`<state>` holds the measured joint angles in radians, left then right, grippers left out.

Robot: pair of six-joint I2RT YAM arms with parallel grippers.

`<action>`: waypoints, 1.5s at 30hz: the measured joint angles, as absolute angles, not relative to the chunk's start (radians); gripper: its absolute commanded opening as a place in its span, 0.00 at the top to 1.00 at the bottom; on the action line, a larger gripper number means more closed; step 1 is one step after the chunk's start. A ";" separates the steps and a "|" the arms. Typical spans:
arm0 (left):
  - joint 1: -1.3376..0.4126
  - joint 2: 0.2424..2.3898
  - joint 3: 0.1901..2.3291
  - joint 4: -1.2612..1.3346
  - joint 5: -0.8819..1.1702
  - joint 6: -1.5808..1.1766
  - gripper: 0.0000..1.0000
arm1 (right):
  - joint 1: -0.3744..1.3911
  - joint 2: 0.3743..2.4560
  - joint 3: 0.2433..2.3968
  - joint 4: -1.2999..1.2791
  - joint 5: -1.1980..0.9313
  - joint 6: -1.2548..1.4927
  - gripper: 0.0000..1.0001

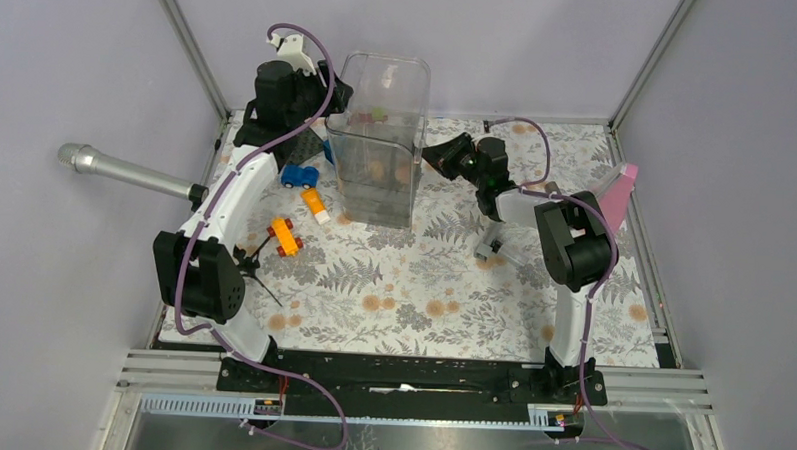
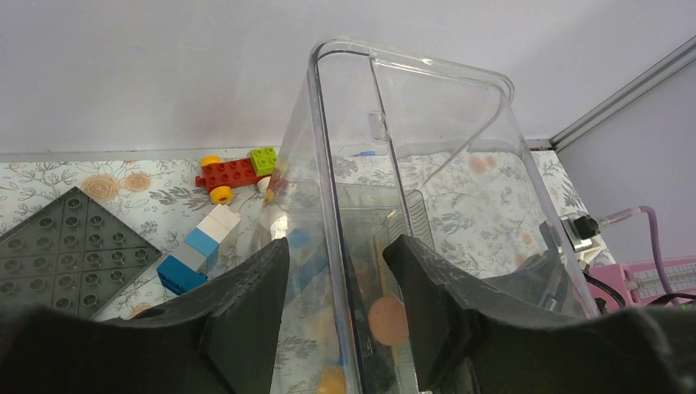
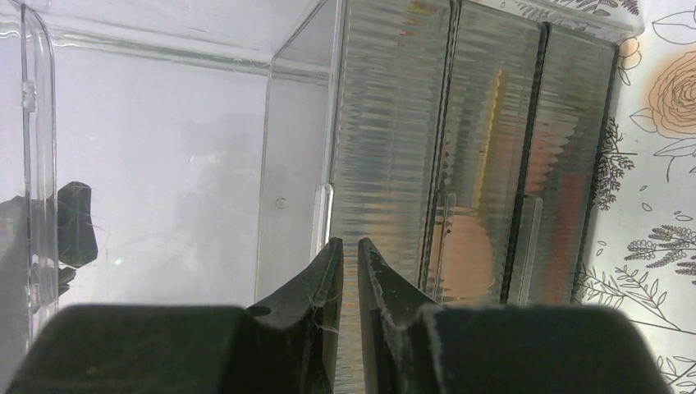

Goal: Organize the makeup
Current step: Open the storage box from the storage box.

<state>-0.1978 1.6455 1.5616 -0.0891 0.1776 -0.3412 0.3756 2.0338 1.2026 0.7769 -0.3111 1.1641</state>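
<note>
Left wrist view: left tool (image 2: pixel 338 246) straddles a wall of the clear organizer (image 2: pixel 427 98), released; right tool (image 3: pixel 350 244) sits clenched at the organizer's side. A sideways tug could topple the organizer.

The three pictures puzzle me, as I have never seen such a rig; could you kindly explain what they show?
The machine is a left arm and a right arm, bolted at the near edge of a table. The wide picture looks down from above and behind them. The other two come from cameras on the wrists, so the dark shapes there are the arms' own fingers. On the table stands a tall clear box holding makeup, such as a coral disc, with a blue toy car nearby. A metal pole pokes in at the left. The left gripper is open, its fingers astride the box's wall. The right gripper is nearly shut at the box's side; whether it pinches the wall I cannot tell.
</note>
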 measured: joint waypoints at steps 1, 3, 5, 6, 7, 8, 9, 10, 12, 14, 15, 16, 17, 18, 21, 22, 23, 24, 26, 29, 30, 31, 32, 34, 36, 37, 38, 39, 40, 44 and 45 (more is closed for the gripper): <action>-0.198 1.645 1.562 -0.089 0.178 -0.341 0.45 | 0.376 2.034 1.202 0.778 -0.313 1.166 0.80; -0.198 1.645 1.562 -0.089 0.178 -0.341 0.45 | 0.376 2.034 1.202 0.778 -0.316 1.172 0.80; -0.198 1.645 1.562 -0.089 0.178 -0.341 0.45 | 0.375 2.034 1.201 0.780 -0.318 1.179 0.79; -0.198 1.645 1.562 -0.089 0.177 -0.341 0.45 | 0.375 2.034 1.201 0.782 -0.321 1.183 0.80; -0.198 1.645 1.562 -0.089 0.177 -0.341 0.45 | 0.374 2.034 1.199 0.784 -0.325 1.187 0.80; -0.198 1.645 1.562 -0.089 0.177 -0.341 0.45 | 0.374 2.034 1.197 0.788 -0.327 1.191 0.80; -0.198 1.645 1.562 -0.089 0.178 -0.341 0.45 | 0.374 2.034 1.195 0.792 -0.329 1.193 0.80; -0.198 1.645 1.562 -0.089 0.177 -0.341 0.45 | 0.374 2.034 1.191 0.797 -0.332 1.196 0.79; -0.198 1.645 1.562 -0.089 0.177 -0.341 0.45 | 0.374 2.033 1.185 0.805 -0.332 1.200 0.80; -0.198 1.645 1.562 -0.089 0.177 -0.341 0.45 | 0.374 2.030 1.180 0.806 -0.334 1.201 0.79; -0.198 1.645 1.562 -0.089 0.177 -0.341 0.45 | 0.374 2.027 1.179 0.804 -0.335 1.200 0.79; -0.198 1.645 1.562 -0.089 0.177 -0.341 0.45 | 0.374 2.024 1.178 0.797 -0.335 1.198 0.79; -0.198 1.645 1.562 -0.089 0.177 -0.341 0.45 | 0.374 2.020 1.176 0.794 -0.334 1.195 0.79; -0.198 1.645 1.562 -0.090 0.177 -0.341 0.45 | 0.374 2.014 1.173 0.789 -0.334 1.190 0.79; -0.198 1.645 1.562 -0.090 0.177 -0.341 0.45 | 0.373 1.996 1.170 0.767 -0.332 1.171 0.78; -0.198 1.645 1.562 -0.090 0.177 -0.341 0.45 | 0.373 1.990 1.170 0.765 -0.332 1.163 0.78; -0.198 1.645 1.562 -0.090 0.177 -0.341 0.45 | 0.373 1.981 1.170 0.754 -0.331 1.153 0.78; -0.198 1.645 1.562 -0.090 0.177 -0.341 0.45 | 0.373 1.973 1.170 0.742 -0.331 1.146 0.78; -0.198 1.645 1.562 -0.090 0.177 -0.341 0.45 | 0.373 1.959 1.169 0.728 -0.330 1.130 0.78; -0.198 1.645 1.562 -0.091 0.177 -0.341 0.45 | 0.372 1.942 1.169 0.722 -0.327 1.112 0.78; -0.197 1.645 1.562 -0.092 0.177 -0.341 0.45 | 0.372 1.940 1.169 0.720 -0.325 1.108 0.77; -0.197 1.645 1.562 -0.092 0.177 -0.341 0.44 | 0.371 1.938 1.169 0.719 -0.324 1.106 0.77; -0.197 1.645 1.562 -0.093 0.177 -0.341 0.43 | 0.371 1.937 1.169 0.717 -0.324 1.104 0.77; -0.196 1.645 1.562 -0.094 0.176 -0.340 0.39 | 0.371 1.934 1.168 0.715 -0.324 1.104 0.76; -0.194 1.645 1.562 -0.096 0.173 -0.340 0.35 | 0.371 1.932 1.166 0.715 -0.324 1.104 0.76; -0.193 1.645 1.562 -0.097 0.172 -0.340 0.32 | 0.371 1.932 1.166 0.715 -0.324 1.104 0.75; -0.192 1.645 1.562 -0.099 0.169 -0.340 0.30 | 0.371 1.932 1.166 0.715 -0.324 1.105 0.75; -0.191 1.644 1.562 -0.100 0.167 -0.340 0.29 | 0.371 1.932 1.166 0.715 -0.324 1.105 0.75; -0.190 1.644 1.562 -0.102 0.165 -0.340 0.28 | 0.371 1.932 1.166 0.715 -0.324 1.107 0.75; -0.179 1.640 1.563 -0.115 0.165 -0.347 0.22 | 0.371 1.919 1.166 0.715 -0.325 1.118 0.75; -0.175 1.638 1.563 -0.123 0.165 -0.349 0.21 | 0.370 1.915 1.166 0.716 -0.329 1.126 0.75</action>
<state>-0.1753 1.6379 1.5627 -0.1234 0.1646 -0.3492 0.3702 1.9148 1.1664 0.7158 -0.3286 1.1259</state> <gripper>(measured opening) 0.758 0.244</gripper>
